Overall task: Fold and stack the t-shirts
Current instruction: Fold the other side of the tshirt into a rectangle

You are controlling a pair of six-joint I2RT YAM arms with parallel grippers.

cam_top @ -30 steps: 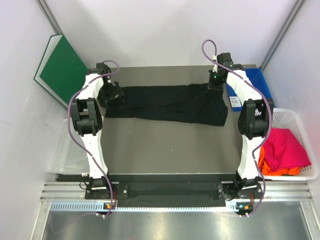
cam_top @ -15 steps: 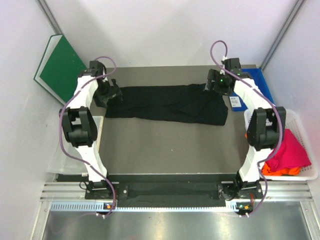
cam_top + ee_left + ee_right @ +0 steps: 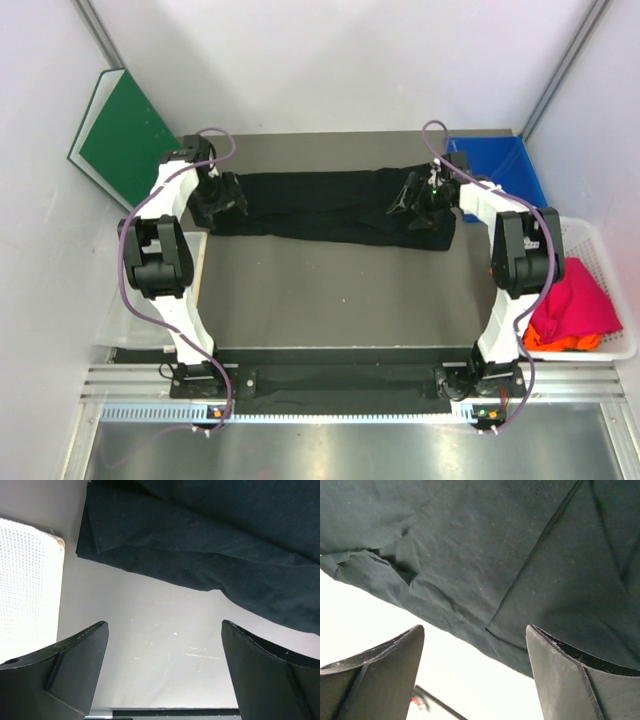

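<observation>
Lying folded into long band across far side of surface (image 3: 330,290), black t-shirt (image 3: 330,205) stretches between both hands. Left hand (image 3: 222,195) at left end, fingers apart, empty, over cloth edge. Right hand (image 3: 412,195) over right end, fingers apart, nothing gripped. Magenta t-shirt (image 3: 582,300) and orange t-shirt (image 3: 545,338) heaped in white basket (image 3: 612,290) at right.

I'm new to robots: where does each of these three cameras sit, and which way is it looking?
Top external: above and behind, looking down on the table; both arms show, left gripper and right gripper at the black t-shirt.
Left wrist: on the left arm, looking down past its two open fingers at the shirt's edge.
Right wrist: on the right arm, its fingers over the shirt's folds.
Shared: all three show the black t-shirt.
</observation>
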